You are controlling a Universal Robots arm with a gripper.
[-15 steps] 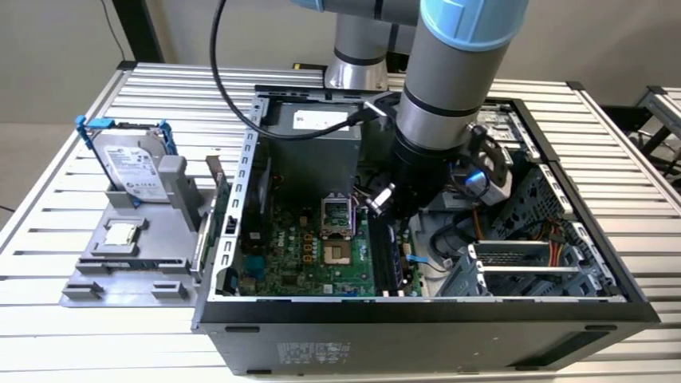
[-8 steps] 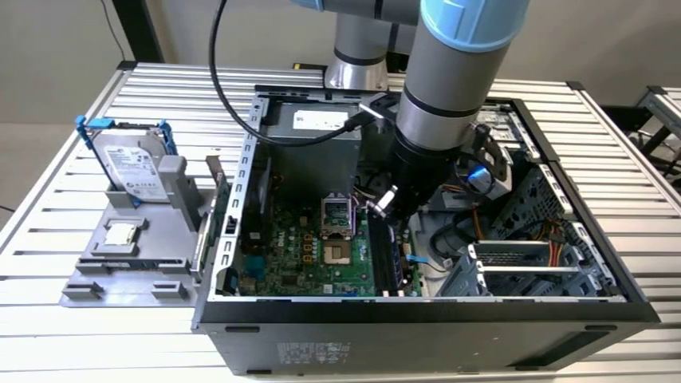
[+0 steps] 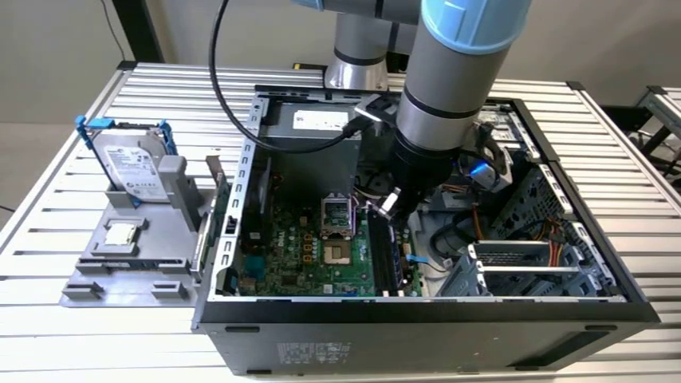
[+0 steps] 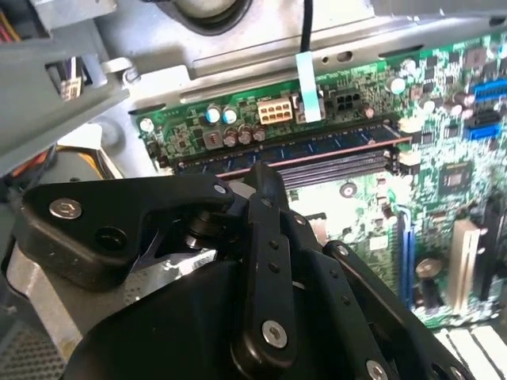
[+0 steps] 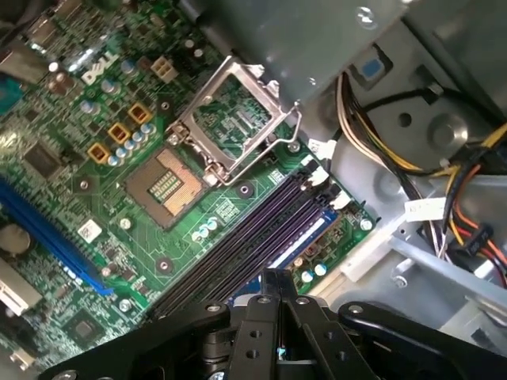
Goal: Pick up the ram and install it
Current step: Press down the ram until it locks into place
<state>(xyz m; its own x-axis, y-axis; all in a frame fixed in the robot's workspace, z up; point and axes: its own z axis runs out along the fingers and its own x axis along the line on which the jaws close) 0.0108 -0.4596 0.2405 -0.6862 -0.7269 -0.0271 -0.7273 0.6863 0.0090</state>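
Big picture first: the open computer case (image 3: 426,343) lies on its side, and the arm (image 3: 458,72) reaches down into it from above. The gripper (image 3: 385,209) sits deep inside the case, over the green motherboard (image 3: 309,247).

The insertion looks done. In the second wrist view the ram (image 4: 333,141) stands on edge in one of the black memory slots (image 4: 341,168), a blue-green strip running the slot's length. In the first wrist view it shows as a bluish line (image 5: 305,233) among the dark slots, beside the open processor socket (image 5: 166,186).

And the hand? In both wrist views the fingers are drawn together with nothing between them. The tips (image 5: 274,277) sit right over the ram's top edge, near its middle. They line up along the stick rather than across it, so this reads as pressing or hovering, not gripping.

What's left? Whether the stick is fully down and its end clips are closed is hard to tell from these angles, so I'd call the seating probable but unconfirmed.

Now the surroundings. The case rests on a slatted metal table (image 3: 107,335). Just beside the case, on the exterior view's left, lies a grey holder tray (image 3: 127,271). A silver hard drive (image 3: 133,163) with blue rails leans upright in it, and a small square chip (image 3: 120,233) sits in a pocket below the drive. Beyond the case there is a plain pale wall, and another slatted surface (image 3: 665,104) edges in on the exterior view's right.
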